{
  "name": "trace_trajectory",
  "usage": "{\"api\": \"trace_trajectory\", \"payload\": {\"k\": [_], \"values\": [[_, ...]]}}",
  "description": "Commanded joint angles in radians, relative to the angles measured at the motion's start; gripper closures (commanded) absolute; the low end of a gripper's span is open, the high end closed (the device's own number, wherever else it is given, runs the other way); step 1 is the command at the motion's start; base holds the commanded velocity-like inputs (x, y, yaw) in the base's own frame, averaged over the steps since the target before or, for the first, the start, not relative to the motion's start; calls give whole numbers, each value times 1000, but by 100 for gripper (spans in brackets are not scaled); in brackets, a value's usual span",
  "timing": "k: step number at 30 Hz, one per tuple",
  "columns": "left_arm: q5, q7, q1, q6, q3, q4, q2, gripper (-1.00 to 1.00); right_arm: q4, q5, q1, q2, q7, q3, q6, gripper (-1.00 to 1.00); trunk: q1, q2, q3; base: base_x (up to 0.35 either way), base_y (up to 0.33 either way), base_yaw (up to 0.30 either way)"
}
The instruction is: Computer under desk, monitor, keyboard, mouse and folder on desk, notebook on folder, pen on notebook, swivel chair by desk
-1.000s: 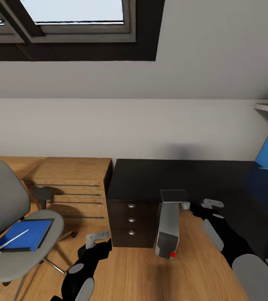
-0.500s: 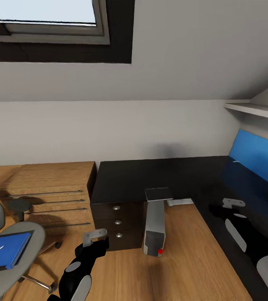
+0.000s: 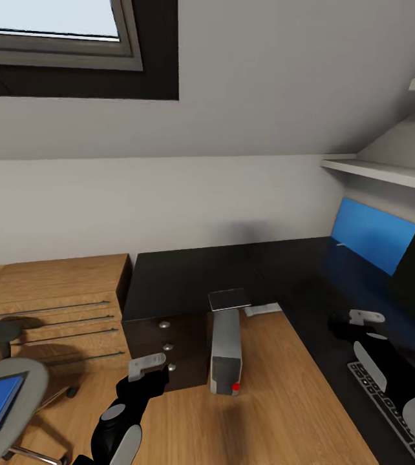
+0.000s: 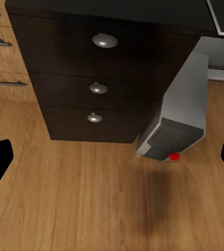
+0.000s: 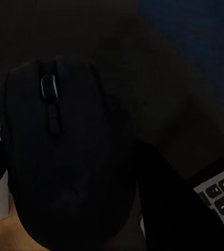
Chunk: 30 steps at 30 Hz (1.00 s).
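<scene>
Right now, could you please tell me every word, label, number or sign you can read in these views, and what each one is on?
No text can be read here.
keyboard: the keys carry pale marks, too small and blurred to read.
computer: a plain red light on its front, no label.
monitor: plain blue screen, no writing.
mouse: no brand visible.

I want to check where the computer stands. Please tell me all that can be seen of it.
The computer is a small silver-grey tower that looks like metal, with a darker grey front panel and a tiny red light low on that front. It stands upright on the wood floor, close beside the black drawer block of the desk. Its rear part is tucked under the desk top and its front sticks out. Nothing grips it.
</scene>
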Motion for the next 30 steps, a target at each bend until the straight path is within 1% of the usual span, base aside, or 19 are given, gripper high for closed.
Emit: {"api": "trace_trajectory", "payload": {"k": [1, 8, 11, 12, 13, 17, 22, 27, 30], "values": [[9, 9, -1, 2, -1, -1, 0, -100, -2, -14, -1, -2, -11, 7, 3, 100, 0, -1, -2, 0, 0, -5], [9, 9, -1, 2, -3, -1, 0, -100, 7, -9, -1, -1, -20, 8, -3, 100, 0, -1, -2, 0, 0, 0], [9, 9, -1, 2, -3, -1, 0, -100, 70, 8, -2, -1, -32, 5, -30, 100, 0, -1, -2, 0, 0, 0], [9, 9, -1, 2, -3, -1, 0, -100, 121, 24, -3, -1, -37, 4, -63, 100, 0, -1, -2, 0, 0, 0], [9, 9, -1, 2, -4, -1, 0, -100, 144, 29, -4, -1, -38, 3, -73, 100, 0, -1, -2, 0, 0, 0], [9, 9, -1, 1, -4, -1, 0, -100, 195, 39, -7, -1, -40, 3, -95, 100, 0, -1, -2, 26, 0, 0], [8, 9, 1, 0, -9, -2, 0, -100, 209, 41, -8, 0, -40, 3, -111, 100, 0, -1, -2, 229, 0, 0], [8, 9, 3, -1, -9, -4, 0, -100, 212, 41, -8, -1, -40, 4, -113, 100, 0, -1, -2, 307, 0, 0], [8, 9, 3, -1, -10, -4, 0, -100, 232, 41, -9, -1, -42, 4, -113, 100, 0, -1, -2, 269, -2, 0]]}}
